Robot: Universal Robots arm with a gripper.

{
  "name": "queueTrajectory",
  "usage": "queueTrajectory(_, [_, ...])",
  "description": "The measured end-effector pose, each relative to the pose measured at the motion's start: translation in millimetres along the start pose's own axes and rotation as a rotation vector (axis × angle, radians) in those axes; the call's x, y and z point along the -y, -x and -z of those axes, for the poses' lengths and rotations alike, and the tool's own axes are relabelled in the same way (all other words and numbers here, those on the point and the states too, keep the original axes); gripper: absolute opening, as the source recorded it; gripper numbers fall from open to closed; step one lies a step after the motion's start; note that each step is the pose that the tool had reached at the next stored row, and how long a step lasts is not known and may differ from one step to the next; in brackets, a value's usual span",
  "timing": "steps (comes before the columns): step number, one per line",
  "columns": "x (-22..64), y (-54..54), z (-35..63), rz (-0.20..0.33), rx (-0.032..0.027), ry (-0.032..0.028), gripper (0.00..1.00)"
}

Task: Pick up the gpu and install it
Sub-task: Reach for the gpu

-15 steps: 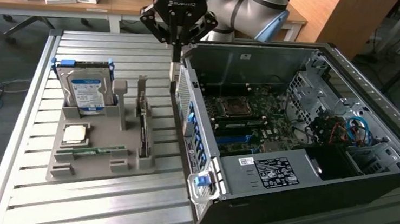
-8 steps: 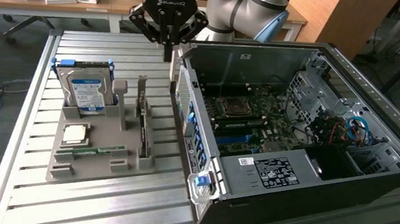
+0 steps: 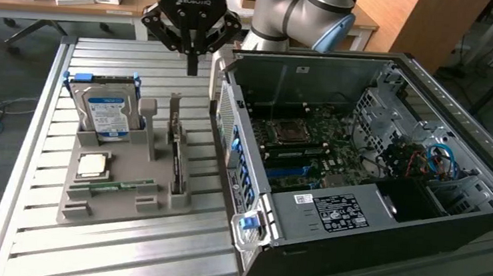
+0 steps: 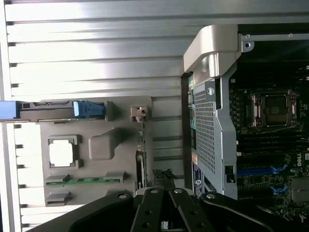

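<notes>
Gpu (image 3: pixel 177 146) is standing on edge in the grey holder (image 3: pixel 97 209), centre-left of the exterior frame. Its long axis runs up and down the frame, alongside the open pc case (image 3: pixel 353 254). Your gripper (image 3: pixel 193 56) hangs at top centre with its fingers pinched together on nothing, so the card lies down-frame of it, well apart. Slatted metal table (image 3: pixel 129 255) underneath. Room looks tight to me: hard drive (image 3: pixel 106 112) to the left, case wall just beside on the right.

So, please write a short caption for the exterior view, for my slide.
Gripper, jaws shut and empty, hangs over the table; gpu stands in the grey tray beside the open computer case.
</notes>
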State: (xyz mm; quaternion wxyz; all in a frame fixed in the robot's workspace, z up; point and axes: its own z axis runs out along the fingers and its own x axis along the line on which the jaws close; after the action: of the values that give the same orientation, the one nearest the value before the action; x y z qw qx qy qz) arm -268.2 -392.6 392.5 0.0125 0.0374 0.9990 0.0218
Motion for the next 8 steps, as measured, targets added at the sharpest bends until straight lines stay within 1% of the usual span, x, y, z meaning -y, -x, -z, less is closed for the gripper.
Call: queueTrajectory(8, [-0.6,-16.9,0.0,0.000,0.0002,-0.0026,0.11])
